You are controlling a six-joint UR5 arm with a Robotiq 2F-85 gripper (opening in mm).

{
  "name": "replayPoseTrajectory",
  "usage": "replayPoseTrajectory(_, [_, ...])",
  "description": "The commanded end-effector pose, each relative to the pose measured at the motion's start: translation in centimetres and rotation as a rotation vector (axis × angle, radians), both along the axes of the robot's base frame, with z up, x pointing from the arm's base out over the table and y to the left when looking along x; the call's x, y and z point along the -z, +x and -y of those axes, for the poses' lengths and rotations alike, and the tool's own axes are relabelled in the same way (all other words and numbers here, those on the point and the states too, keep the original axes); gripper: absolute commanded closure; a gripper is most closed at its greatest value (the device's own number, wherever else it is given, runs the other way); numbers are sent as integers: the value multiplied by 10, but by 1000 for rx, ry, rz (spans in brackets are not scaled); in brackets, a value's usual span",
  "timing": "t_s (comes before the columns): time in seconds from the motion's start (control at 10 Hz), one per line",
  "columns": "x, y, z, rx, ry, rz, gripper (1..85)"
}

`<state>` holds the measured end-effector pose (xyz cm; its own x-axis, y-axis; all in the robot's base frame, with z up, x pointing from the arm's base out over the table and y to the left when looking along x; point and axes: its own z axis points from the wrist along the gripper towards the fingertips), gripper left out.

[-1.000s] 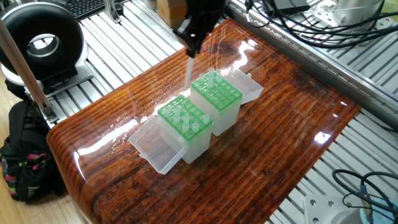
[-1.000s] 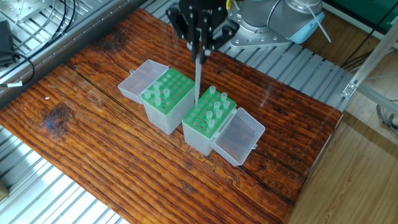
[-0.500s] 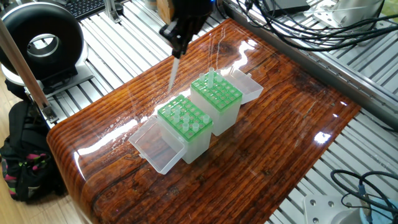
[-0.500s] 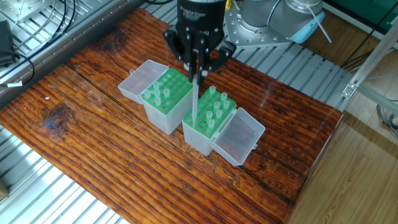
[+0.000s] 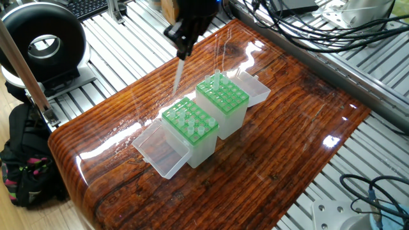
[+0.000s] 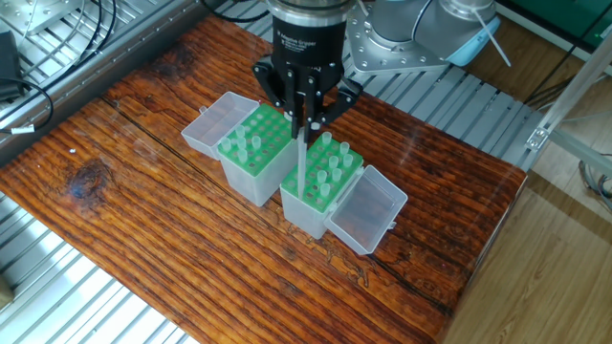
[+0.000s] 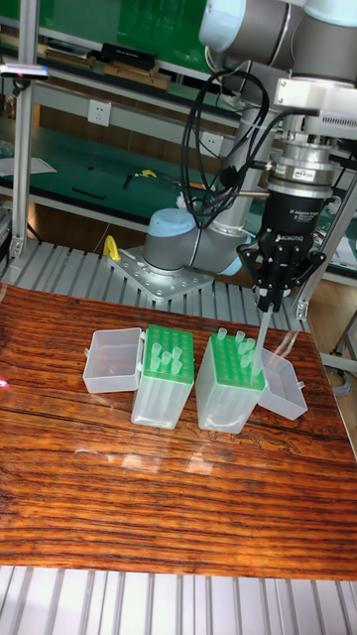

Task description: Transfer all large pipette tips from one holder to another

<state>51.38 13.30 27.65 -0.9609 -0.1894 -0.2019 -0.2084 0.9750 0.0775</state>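
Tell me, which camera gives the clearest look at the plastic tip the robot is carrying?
The other fixed view: the carried pipette tip hangs full length from the gripper, sharp against the green racks. In one fixed view the tip is thin and pale against the table. In the tall fixed view it is small and faint.

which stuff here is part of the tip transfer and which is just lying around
Part of the job:
- tool, shut on a pipette tip
- large pipette tips standing in the racks
- two green racks with open lids

Lying about:
- black ring-shaped device
- black bag
- cables
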Motion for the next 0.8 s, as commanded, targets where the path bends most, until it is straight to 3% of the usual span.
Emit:
replayPoseTrajectory(0.0, [3,-10,-4,8,-1,-33,670])
replayPoseTrajectory(0.7, [4,-14,-5,10,-5,-41,673])
